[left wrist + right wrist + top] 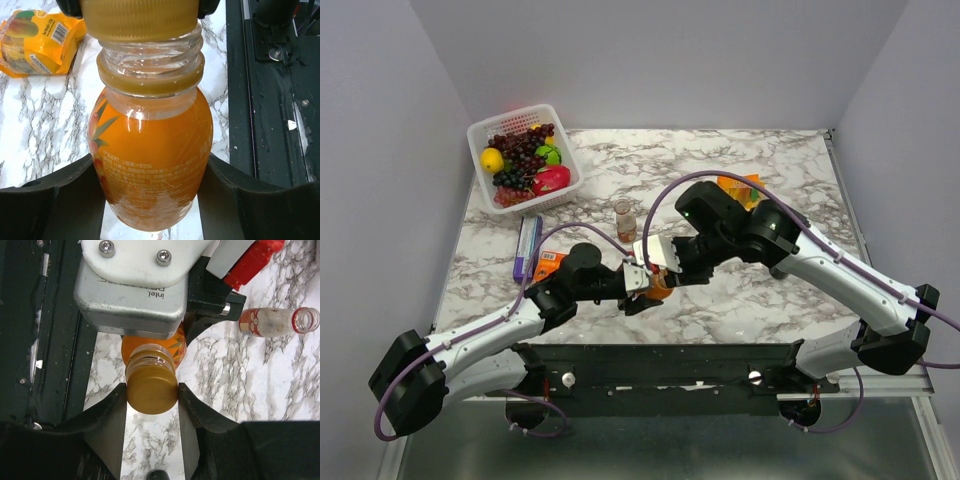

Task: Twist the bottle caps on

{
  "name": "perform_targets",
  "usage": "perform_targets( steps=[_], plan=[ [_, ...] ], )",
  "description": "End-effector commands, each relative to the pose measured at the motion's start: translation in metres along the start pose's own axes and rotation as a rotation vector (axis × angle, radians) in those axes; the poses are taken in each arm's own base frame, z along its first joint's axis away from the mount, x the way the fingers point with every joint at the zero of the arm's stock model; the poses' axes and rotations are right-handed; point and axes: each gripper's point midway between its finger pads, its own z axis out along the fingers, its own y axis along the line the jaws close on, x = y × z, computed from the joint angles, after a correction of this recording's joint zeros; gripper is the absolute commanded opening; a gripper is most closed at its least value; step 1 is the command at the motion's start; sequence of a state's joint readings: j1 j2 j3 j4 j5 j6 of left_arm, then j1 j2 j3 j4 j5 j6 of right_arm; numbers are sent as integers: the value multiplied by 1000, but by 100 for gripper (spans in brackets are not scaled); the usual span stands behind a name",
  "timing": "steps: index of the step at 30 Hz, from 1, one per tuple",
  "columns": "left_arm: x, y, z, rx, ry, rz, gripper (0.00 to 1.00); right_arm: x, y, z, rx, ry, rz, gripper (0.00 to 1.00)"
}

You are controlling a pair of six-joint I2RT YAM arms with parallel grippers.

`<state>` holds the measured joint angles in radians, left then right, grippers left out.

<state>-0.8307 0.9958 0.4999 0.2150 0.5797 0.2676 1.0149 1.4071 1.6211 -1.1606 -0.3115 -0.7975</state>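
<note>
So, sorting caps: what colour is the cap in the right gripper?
Orange-gold cap, clearest in right wrist view.

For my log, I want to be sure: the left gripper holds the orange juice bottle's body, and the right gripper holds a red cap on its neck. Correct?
The colour is wrong: the cap is orange, not red, as the right wrist view shows. The left gripper holds the orange juice bottle by its body, and the right gripper holds the cap on its neck.

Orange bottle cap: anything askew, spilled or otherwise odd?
Nothing spilled or damaged. The cap sits level on the orange bottle, pinched by the right gripper. Neck threads show below it, so it's not screwed down yet.
</note>
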Motion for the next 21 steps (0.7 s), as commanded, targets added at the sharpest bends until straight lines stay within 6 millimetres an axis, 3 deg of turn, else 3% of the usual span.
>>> perform_targets(
  steps=[1, 7, 21],
  plan=[
    [-24, 0, -3, 5, -83, 35, 0, 5, -2, 5, 4, 34, -23, 37],
    [-23, 4, -2, -12, -77, 31, 0, 0, 8, 7, -62, 22, -55, 37],
    [-29, 7, -1, -18, -89, 32, 0, 5, 8, 14, -78, 51, -59, 37]
  ],
)
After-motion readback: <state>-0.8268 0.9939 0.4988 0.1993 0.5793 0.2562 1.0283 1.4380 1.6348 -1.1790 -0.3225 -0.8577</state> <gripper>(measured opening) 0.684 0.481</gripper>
